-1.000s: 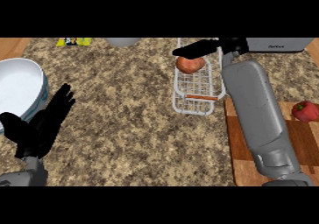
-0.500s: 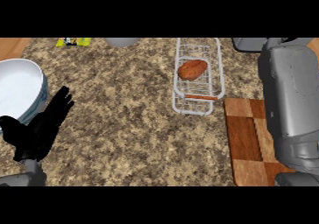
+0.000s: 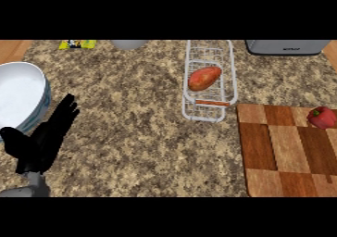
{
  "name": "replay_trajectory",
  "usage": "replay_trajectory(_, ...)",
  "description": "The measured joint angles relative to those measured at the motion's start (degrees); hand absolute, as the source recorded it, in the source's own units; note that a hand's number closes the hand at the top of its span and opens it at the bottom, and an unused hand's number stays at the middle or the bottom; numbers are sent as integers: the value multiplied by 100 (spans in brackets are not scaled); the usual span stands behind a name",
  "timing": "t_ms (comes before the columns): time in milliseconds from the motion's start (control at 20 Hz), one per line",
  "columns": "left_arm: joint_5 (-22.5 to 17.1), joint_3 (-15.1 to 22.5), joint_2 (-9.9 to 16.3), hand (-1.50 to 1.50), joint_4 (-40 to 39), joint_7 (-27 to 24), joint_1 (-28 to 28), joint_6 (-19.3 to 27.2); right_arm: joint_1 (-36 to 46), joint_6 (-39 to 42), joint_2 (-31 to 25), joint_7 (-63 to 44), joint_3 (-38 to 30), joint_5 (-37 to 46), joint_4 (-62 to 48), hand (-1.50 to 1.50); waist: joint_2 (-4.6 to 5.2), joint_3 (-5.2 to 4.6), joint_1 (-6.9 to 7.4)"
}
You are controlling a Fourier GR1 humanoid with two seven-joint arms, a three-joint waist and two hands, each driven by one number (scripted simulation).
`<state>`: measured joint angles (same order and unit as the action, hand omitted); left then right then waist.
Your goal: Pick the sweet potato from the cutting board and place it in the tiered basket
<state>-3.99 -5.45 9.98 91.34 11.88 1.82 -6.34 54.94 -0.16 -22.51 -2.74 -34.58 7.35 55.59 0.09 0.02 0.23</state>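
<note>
On a speckled worktop (image 3: 144, 134), the sweet potato (image 3: 204, 78) lay inside the wire tiered basket (image 3: 228, 69), apart from the cutting board (image 3: 280, 152) and its red pepper (image 3: 322, 117). The left robot hand (image 3: 41, 141) rested with fingers straight beside a white bowl (image 3: 14, 92).

red pepper (image 3: 322, 117) at right; white bowl (image 3: 17, 95) at left.

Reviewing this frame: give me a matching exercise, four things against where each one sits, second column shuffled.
Things:
1. sweet potato
2. red pepper
3. left hand
4. white bowl

Places:
A. on the cutting board
B. at the view's left edge
C. in the tiered basket
D. lower left, open and resting

Pairs: 1-C, 2-A, 3-D, 4-B
</note>
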Motion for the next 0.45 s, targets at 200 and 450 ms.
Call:
replay_trajectory(200, -48, -63, 48, 0, -34, 146, 193, -10, -43, 418, -781, 272, -331, -292, -561, -150, 16, 1, 23)
replay_trajectory(450, -90, -96, 60, 0, -58, 202, 271, -51, -121, 960, -1628, 742, -555, -526, -1389, -150, 26, 5, 55)
